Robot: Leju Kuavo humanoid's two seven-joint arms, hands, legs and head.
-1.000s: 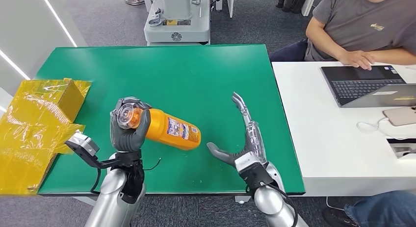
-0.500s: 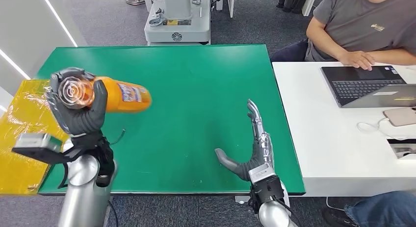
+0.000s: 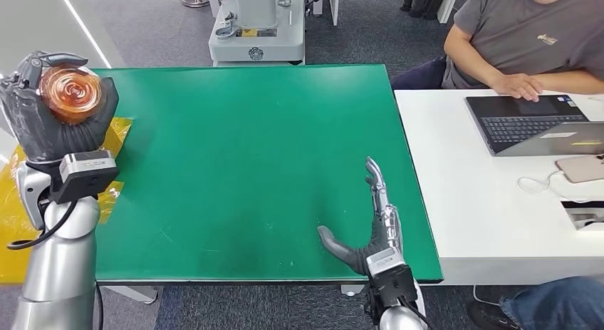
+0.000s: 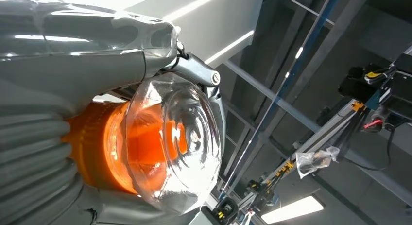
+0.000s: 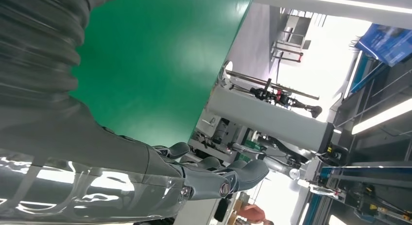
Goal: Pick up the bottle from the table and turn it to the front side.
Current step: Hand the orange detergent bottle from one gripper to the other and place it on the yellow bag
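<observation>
Above the left edge of the green table (image 3: 249,152), I hold the orange bottle (image 3: 73,93) in my left hand (image 3: 53,123), fingers wrapped round its neck. It is clear of the tabletop, its clear cap turned toward my head camera; the wrist camera shows the same cap (image 4: 170,142) close up, with orange behind it. My right hand (image 3: 370,227) hovers above the table's near edge, fingers spread and straight, holding nothing. Beside the table's left edge lies yellow wrapping (image 3: 14,202); past its right edge a person (image 3: 527,38) sits at a white desk (image 3: 484,202) with a laptop (image 3: 534,123). By my reckoning the pick-up is done. The turn is what remains: no label shows toward me, so I cannot say the front side faces forward yet.
</observation>
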